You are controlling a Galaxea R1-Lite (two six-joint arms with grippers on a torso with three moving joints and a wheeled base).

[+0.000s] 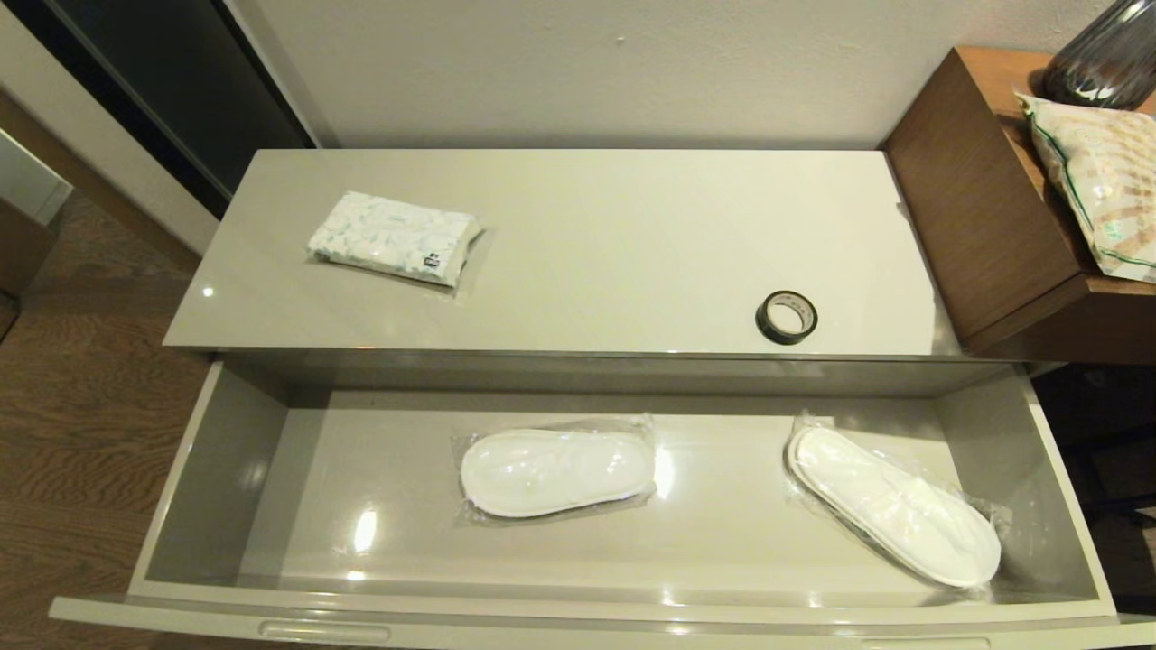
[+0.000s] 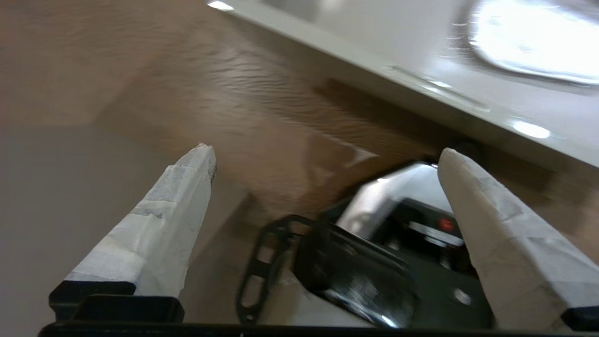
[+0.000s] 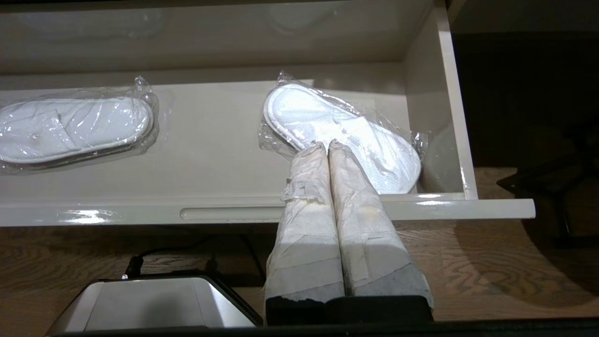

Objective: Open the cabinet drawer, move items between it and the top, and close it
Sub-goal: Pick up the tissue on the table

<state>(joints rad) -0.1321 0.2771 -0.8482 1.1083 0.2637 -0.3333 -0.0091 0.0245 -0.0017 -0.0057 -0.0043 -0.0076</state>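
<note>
While cabinet drawer (image 1: 226, 469) stands pulled out holding two bagged slippers (image 1: 555, 471), tissue pack (image 1: 394, 237) lies lengthwise on top (image 1: 632, 244) beside flat tape roll (image 1: 787, 317), left gripper (image 2: 323, 154) spread wide, right gripper (image 3: 326, 146) pressed together

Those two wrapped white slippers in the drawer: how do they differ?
The middle slipper lies nearly parallel to the drawer front; the right slipper lies diagonally. The middle one sits in open floor, well away from the walls; the right one reaches close to the drawer's right front corner. Both are white, sealed in clear plastic, and lie flat.
</note>
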